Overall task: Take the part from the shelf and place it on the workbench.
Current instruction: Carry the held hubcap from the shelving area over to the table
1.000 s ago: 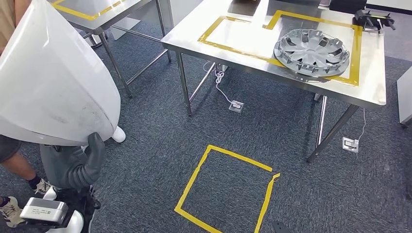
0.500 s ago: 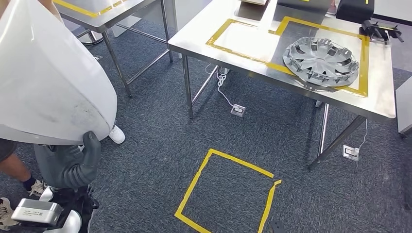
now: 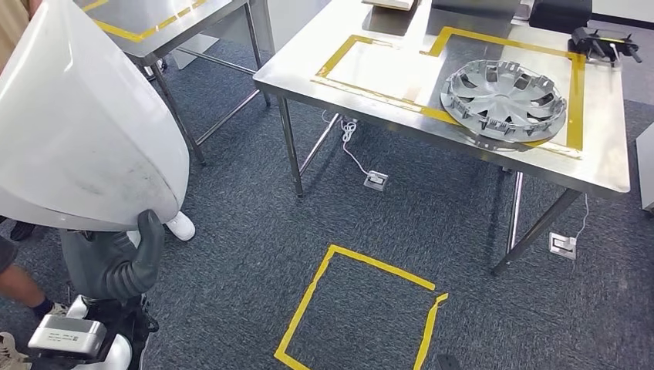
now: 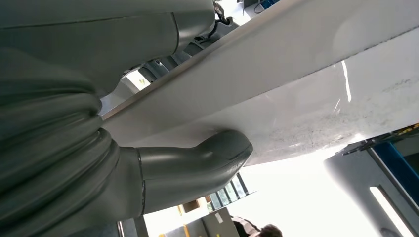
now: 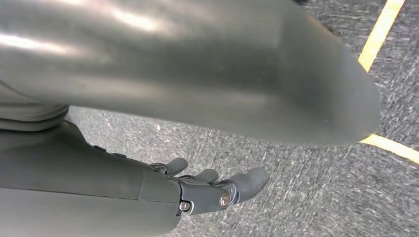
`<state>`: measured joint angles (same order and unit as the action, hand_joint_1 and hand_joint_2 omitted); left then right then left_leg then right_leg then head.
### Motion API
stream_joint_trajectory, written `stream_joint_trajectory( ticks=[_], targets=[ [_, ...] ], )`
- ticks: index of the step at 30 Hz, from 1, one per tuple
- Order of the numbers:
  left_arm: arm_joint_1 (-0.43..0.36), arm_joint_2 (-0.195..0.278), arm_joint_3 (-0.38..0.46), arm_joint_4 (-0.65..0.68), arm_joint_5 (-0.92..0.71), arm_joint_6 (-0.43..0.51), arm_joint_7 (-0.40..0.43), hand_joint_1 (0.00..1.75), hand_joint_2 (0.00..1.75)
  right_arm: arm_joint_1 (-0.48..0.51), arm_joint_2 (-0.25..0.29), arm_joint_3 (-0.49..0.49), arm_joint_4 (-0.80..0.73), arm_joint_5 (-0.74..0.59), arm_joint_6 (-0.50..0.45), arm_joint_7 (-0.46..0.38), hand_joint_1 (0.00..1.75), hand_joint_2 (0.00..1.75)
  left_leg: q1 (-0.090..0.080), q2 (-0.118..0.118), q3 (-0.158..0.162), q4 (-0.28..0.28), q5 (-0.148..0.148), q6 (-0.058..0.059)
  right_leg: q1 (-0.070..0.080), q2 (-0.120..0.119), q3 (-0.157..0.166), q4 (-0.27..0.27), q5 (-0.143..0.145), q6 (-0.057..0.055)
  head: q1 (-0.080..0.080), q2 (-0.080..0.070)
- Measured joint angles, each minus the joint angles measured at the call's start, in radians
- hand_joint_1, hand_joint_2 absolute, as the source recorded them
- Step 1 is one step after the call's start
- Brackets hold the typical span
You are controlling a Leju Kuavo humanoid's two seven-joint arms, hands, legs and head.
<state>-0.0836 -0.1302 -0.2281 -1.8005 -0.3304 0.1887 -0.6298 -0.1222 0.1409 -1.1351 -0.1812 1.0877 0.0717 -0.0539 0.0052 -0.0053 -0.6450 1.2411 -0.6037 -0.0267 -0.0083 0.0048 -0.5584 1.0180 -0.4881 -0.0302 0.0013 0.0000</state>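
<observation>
I held the large white part (image 3: 81, 123) up at my left side, its rounded lower edge resting against my left hand (image 3: 123, 262); the thick grey thumb (image 4: 197, 165) pressed flat on the part's scuffed near face, and the other fingers were hidden behind it, so I gripped it from below. The part sat well apart from the steel tabletop (image 3: 385, 85) ahead of me. On that tabletop yellow tape (image 3: 574, 85) marked out rectangles, and a silver wheel cover (image 3: 503, 96) lay inside the right-hand one, with a small black tool (image 3: 601, 42) near the far corner. On the grey carpet (image 3: 231, 254) in front of the tabletop a square of yellow floor tape (image 3: 308, 297) was laid. My right hand (image 5: 212, 190) hung over the carpet with nothing in it, its dark fingers lightly bent and apart. A person's leg and shoe (image 3: 11, 351) stood just beside my left arm.
</observation>
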Motion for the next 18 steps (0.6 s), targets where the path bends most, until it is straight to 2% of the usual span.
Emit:
stream_joint_trajectory(
  ticks=[1,2,3,5,6,7,8,10,11,12,13,14,16,17,18],
  targets=[
    [0.003,0.0,0.0,0.001,-0.001,0.002,-0.001,1.75,1.75,0.001,0.0,0.0,0.0,0.0,0.0,0.0,0.0,0.0,0.0,0.0,-0.037,0.05,-0.013,-0.002,0.001,0.003,0.005,0.0,-0.006,0.0,0.0,0.0],
    [0.006,0.001,0.0,0.002,-0.003,0.007,-0.002,1.75,1.75,0.002,0.0,0.0,0.0,0.0,0.0,0.001,0.0,0.0,0.0,0.0,-0.06,0.068,-0.005,-0.001,0.001,0.008,0.012,0.0,-0.012,0.0,0.0,0.0],
    [0.009,0.001,0.0,0.003,-0.004,0.012,-0.004,1.75,1.75,0.002,0.0,0.0,0.0,0.0,0.0,0.002,0.0,0.0,0.0,-0.001,-0.061,0.046,0.024,0.0,0.001,0.015,0.022,0.0,-0.019,0.002,0.0,0.0],
    [0.015,0.002,0.0,0.003,-0.007,0.024,-0.009,1.75,1.75,0.001,0.0,-0.001,0.0,0.001,0.0,0.005,0.0,0.0,0.0,-0.016,-0.019,-0.082,0.118,0.006,0.0,0.031,0.042,0.0,-0.035,0.006,0.001,0.0],
    [0.017,0.003,0.0,0.003,-0.008,0.028,-0.01,1.75,1.75,0.0,0.0,-0.001,0.0,0.003,0.0,0.007,0.0,0.0,0.0,-0.032,0.0,-0.144,0.145,0.009,-0.002,0.039,0.049,0.0,-0.041,0.01,0.001,0.0],
    [0.02,0.004,0.0,0.004,-0.008,0.031,-0.012,1.75,1.75,-0.001,0.0,-0.001,0.0,0.004,0.0,0.01,0.0,0.0,-0.001,-0.047,0.014,-0.186,0.16,0.014,-0.004,0.048,0.049,-0.001,-0.045,0.015,0.001,0.0],
    [0.023,0.005,0.0,0.004,-0.009,0.033,-0.012,1.75,1.75,-0.003,0.0,-0.001,0.0,0.005,0.0,0.012,0.0,0.0,-0.003,-0.057,0.018,-0.204,0.161,0.019,-0.007,0.055,0.048,0.0,-0.046,0.022,0.0,0.0],
    [0.025,0.006,0.0,0.005,-0.01,0.038,-0.012,1.75,1.75,-0.003,-0.001,-0.001,0.0,0.008,0.001,0.015,0.0,0.0,-0.005,-0.048,0.028,-0.215,0.159,0.031,-0.008,0.066,0.047,0.002,-0.044,0.035,-0.001,0.0],
    [0.025,0.005,0.0,0.004,-0.01,0.04,-0.012,1.75,1.75,-0.003,-0.001,-0.001,0.0,0.008,0.001,0.015,0.0,0.0,-0.004,-0.039,0.038,-0.222,0.158,0.037,-0.007,0.061,0.045,0.015,-0.042,0.039,0.0,0.0],
    [0.022,0.004,0.0,0.004,-0.011,0.041,-0.012,1.75,1.75,-0.005,-0.001,-0.001,0.0,0.01,0.001,0.016,0.0,0.0,-0.002,-0.03,0.051,-0.228,0.155,0.044,-0.006,0.049,0.031,0.042,-0.044,0.042,0.001,0.0],
    [0.02,0.004,0.0,0.003,-0.011,0.042,-0.012,1.75,1.75,-0.008,-0.002,-0.001,0.0,0.012,0.001,0.017,0.0,0.0,0.0,-0.022,0.062,-0.233,0.152,0.048,-0.005,0.034,0.004,0.088,-0.053,0.045,0.002,0.0],
    [0.019,0.004,0.0,0.003,-0.011,0.043,-0.012,1.75,1.75,-0.012,-0.002,-0.001,0.0,0.015,0.001,0.019,0.0,0.0,-0.001,-0.015,0.07,-0.236,0.146,0.053,-0.004,0.018,-0.035,0.151,-0.072,0.049,0.004,0.0],
    [0.017,0.004,0.0,0.002,-0.011,0.044,-0.012,1.75,1.75,-0.017,-0.004,-0.001,0.0,0.021,0.001,0.024,0.0,0.0,-0.002,-0.004,0.079,-0.236,0.134,0.057,-0.004,0.006,-0.119,0.264,-0.115,0.057,0.004,0.0],
    [0.017,0.004,0.0,0.002,-0.011,0.044,-0.012,1.75,1.75,-0.017,-0.006,-0.001,0.0,0.024,0.001,0.027,0.0,0.0,-0.002,-0.001,0.086,-0.236,0.128,0.057,-0.005,0.004,-0.145,0.285,-0.118,0.059,0.005,0.0],
    [0.017,0.004,0.0,0.002,-0.011,0.044,-0.012,1.75,1.75,-0.016,-0.007,-0.001,0.0,0.026,0.001,0.028,0.0,0.0,-0.002,0.0,0.094,-0.236,0.121,0.056,-0.005,0.003,-0.152,0.27,-0.097,0.06,0.005,0.0]
  ],
)
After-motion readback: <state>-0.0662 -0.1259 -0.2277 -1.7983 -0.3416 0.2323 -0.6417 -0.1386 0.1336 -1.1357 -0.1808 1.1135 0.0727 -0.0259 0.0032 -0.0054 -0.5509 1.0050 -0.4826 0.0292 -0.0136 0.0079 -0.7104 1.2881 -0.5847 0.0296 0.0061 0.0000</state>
